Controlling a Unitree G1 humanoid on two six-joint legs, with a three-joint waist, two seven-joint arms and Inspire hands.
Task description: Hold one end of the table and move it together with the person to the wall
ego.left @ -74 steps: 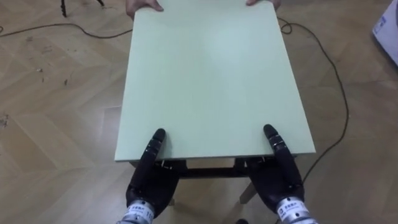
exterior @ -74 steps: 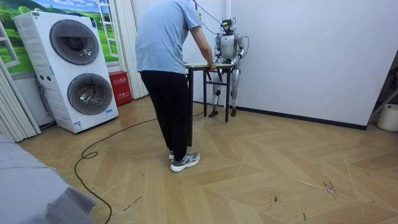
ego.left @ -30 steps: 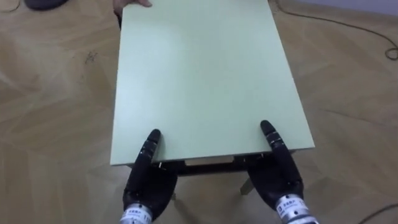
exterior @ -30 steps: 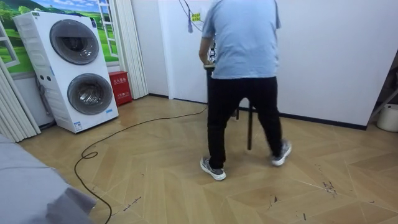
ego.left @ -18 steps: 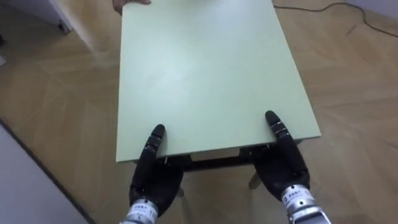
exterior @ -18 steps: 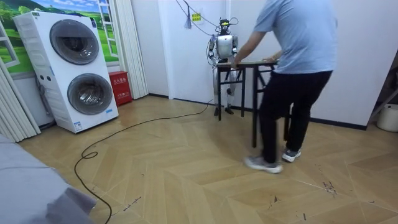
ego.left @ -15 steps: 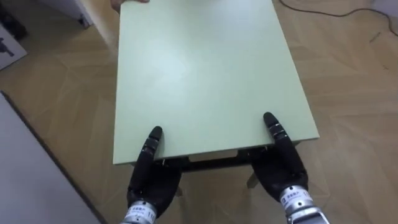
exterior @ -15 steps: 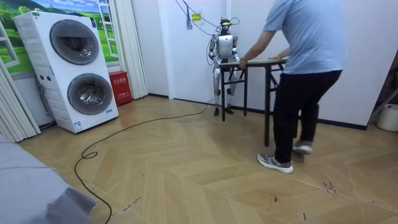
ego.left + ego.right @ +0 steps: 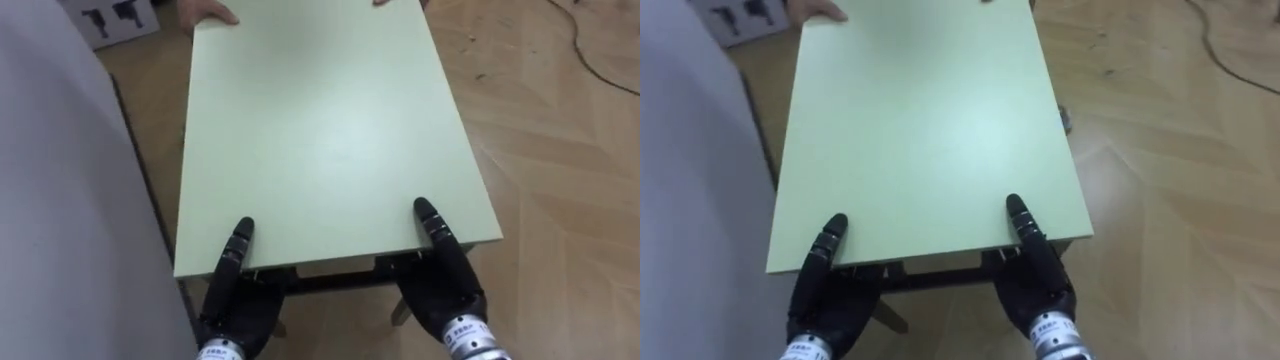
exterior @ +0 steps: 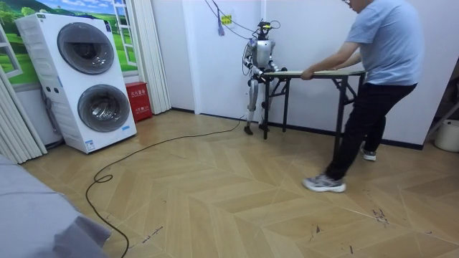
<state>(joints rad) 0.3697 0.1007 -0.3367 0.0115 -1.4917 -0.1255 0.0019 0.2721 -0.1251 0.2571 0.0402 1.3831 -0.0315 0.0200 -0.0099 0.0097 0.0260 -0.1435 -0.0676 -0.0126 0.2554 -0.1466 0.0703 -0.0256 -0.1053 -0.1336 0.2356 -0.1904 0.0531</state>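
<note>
left hand point(image 9: 235, 292) and right hand point(image 9: 446, 285) each laid a thumb on the near edge of the pale green table point(image 9: 320, 130), fingers hidden beneath (grip unreadable). a person point(image 10: 381, 72) held the far end, beside a white wall point(image 9: 60, 200).

"Any writing you can actually read?"

"None. The red box point(image 10: 138, 100) on the floor beside the washing machine point(image 10: 90, 79) has pale marks on its front, too small to make out."

"And on the wall?"

"A small yellow-green sign point(image 10: 226, 19) hangs high on the white wall, to the left of the robot's head. Its characters are illegible."

"Anything near the table point(image 9: 320, 130)?"

"A white box point(image 9: 115, 18) on the floor past its far left corner has dark pictures printed on it, but no letters I can tell."
</note>
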